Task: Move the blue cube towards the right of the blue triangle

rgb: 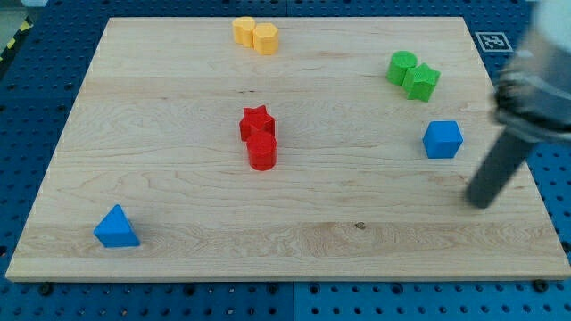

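1. Camera view, tool: no claw on this rig, so nothing opens, closes or grips; the arm ends in a dark rod. My tip point(480, 203) rests on the board point(294, 241) near its right edge, touching no block.
2. Task block: blue cube point(442, 139) sits just up and to the left of my tip, near but apart. Tip is on the cube's lower-right side, which I judge fits a leftward push.
3. Target: blue triangle point(117, 227) lies far to the left of my tip, slightly lower, in the board's bottom-left corner. Cube and triangle are well apart, so the task looks barely begun.
4. Red pair: red star point(257, 122) touching red cylinder point(262, 152), well left of my tip and a little higher. They stand close to the straight line from cube to triangle; likely risk of a bump.
5. Green blocks point(412, 75), touching each other, sit above and left of my tip, beyond the cube.
6. Yellow blocks point(256, 36), also touching, far up-left of my tip, out of the way.
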You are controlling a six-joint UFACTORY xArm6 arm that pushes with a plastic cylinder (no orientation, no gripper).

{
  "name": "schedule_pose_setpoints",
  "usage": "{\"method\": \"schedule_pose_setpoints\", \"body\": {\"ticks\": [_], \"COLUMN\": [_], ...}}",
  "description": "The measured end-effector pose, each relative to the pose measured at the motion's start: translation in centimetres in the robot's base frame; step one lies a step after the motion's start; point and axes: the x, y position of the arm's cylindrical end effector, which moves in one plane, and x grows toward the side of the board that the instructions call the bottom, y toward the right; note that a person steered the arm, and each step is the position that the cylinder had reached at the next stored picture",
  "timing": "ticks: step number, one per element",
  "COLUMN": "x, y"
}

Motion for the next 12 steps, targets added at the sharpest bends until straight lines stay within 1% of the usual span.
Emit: {"method": "schedule_pose_setpoints", "body": {"ticks": [1,2,3,4,5,6,7,8,9,10,11,12], "x": [-5.3,-9.0,-8.0,-5.2,-4.6,-6.5,-7.3,-4.8,0.2,3.2,0.4,-2.8], "y": [6.0,4.0,-2.8,-10.6,-11.7,-9.3,-11.5,-16.0,-19.7,-20.9,-16.6,-15.6]}}
